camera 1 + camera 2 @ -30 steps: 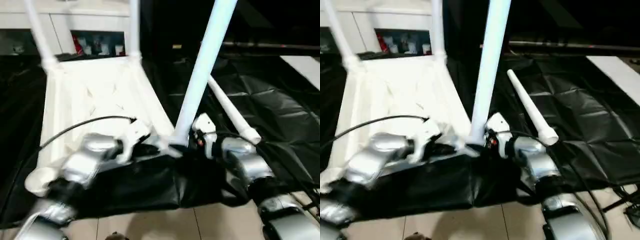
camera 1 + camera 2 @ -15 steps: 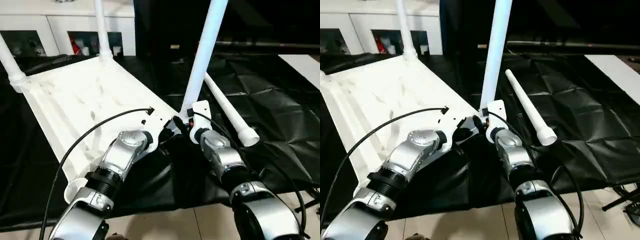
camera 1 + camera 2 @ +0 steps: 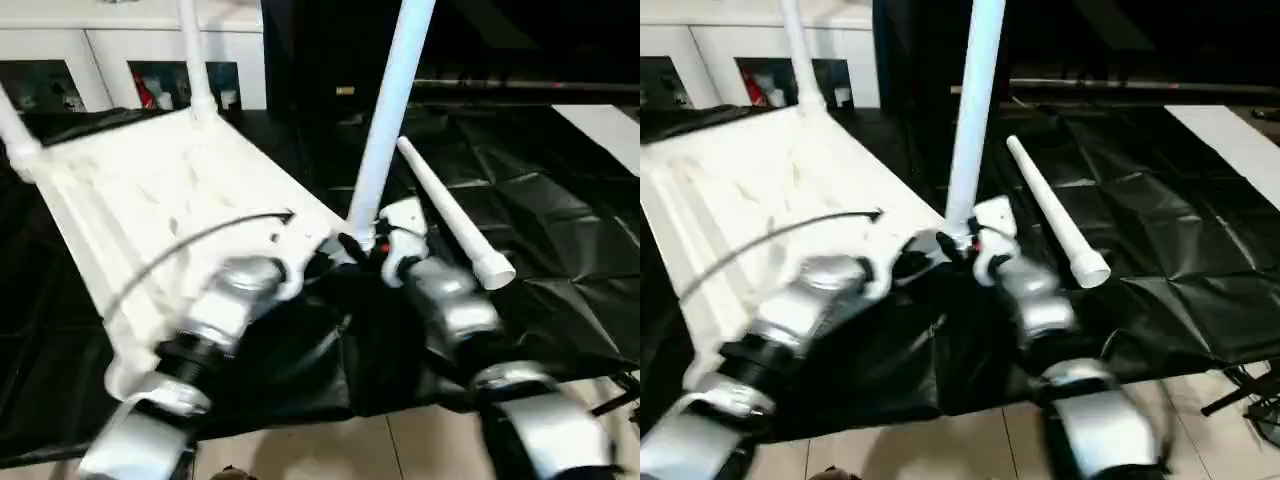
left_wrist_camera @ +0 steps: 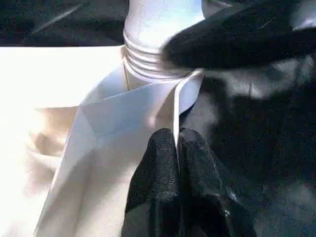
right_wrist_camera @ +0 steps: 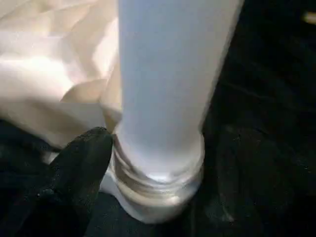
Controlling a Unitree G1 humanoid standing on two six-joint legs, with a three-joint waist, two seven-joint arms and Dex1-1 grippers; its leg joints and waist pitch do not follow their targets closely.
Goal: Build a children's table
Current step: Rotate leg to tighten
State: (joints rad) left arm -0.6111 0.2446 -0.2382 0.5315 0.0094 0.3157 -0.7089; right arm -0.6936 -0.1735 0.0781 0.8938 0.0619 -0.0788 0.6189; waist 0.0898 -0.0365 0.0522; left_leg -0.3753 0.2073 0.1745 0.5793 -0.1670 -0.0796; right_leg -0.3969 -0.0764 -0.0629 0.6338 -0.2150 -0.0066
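One small white plastic children's table (image 3: 170,190) lies upside down on the black-covered work table (image 3: 560,230), its ribbed rectangular top running lengthwise away from the robot. Three white tapered tube legs (image 3: 392,110) stand upright in corner sockets; a fourth white leg (image 3: 455,215) lies loose beside it. The left gripper (image 4: 177,163) pinches the top's thin edge. The right gripper (image 3: 385,250), fingers spread, flanks the nearest leg's threaded base.

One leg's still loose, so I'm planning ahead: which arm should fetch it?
Right. The loose leg lies on the robot's right, near the right tool; the left tool is pinching the tabletop by its rim.
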